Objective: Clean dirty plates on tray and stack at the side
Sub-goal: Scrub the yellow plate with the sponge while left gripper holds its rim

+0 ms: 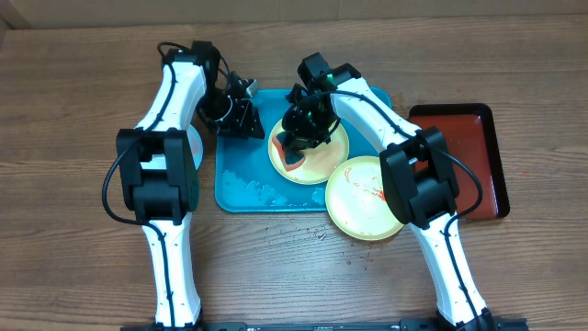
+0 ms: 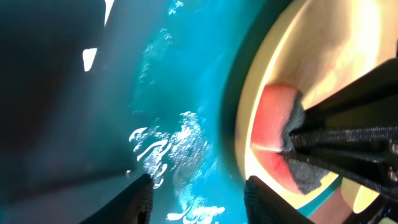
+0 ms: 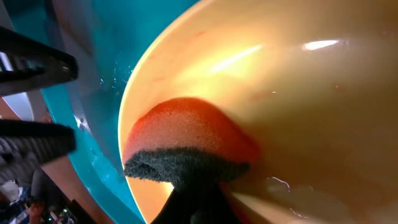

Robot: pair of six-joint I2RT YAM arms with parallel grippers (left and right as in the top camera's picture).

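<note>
The turquoise tray (image 1: 241,188) lies mid-table with water and foam on it (image 2: 180,74). A pale yellow plate (image 1: 322,156) rests in its middle. My right gripper (image 1: 300,138) is shut on an orange sponge with a dark scouring side (image 3: 186,134), pressed onto that plate (image 3: 298,93) near its rim. The left gripper (image 1: 244,115) hovers open over the tray's back left, nothing between its fingers (image 2: 140,202); the plate (image 2: 273,62) and sponge (image 2: 273,118) lie just to its right. A second yellow plate (image 1: 363,198) with red smears sits at the tray's front right corner. A light blue plate (image 1: 196,149) peeks from under the left arm.
A dark red tray (image 1: 482,156) lies at the right of the table. Small crumbs or drops (image 1: 317,236) dot the wood in front of the turquoise tray. Both arms reach in from the near edge.
</note>
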